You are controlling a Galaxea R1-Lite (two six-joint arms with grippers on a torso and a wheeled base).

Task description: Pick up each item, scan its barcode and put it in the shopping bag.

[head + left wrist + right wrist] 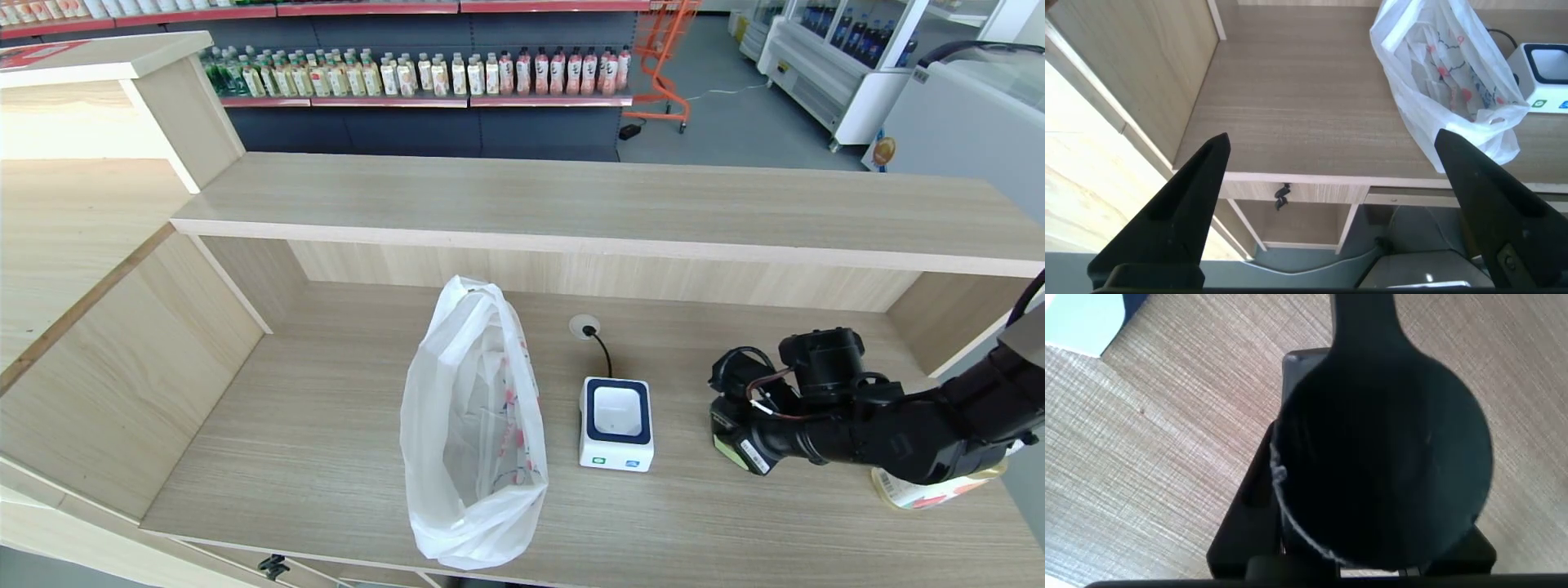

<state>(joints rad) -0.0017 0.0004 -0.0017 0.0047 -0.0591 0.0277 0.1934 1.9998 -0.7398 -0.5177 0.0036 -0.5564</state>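
The right gripper (735, 426) sits on a dark barcode-labelled item (753, 456) at the scanner's (616, 423) 3 o'clock on the tabletop (326, 425) (clamped or not, I cannot tell), so pick-up seems in hand; next, lift its label toward the scanner.

"Can you read any words here?"

"No. The bottles (424, 73) on the shelf (424, 102) have labels, but they are too tiny."

"And the dark item (747, 449) near the scanner (616, 425)?"

"It has a white tag with black stripes. I can't read any numbers. The scanner has two small stickers, and the shopping bag (473, 425) has red marks. All too small."
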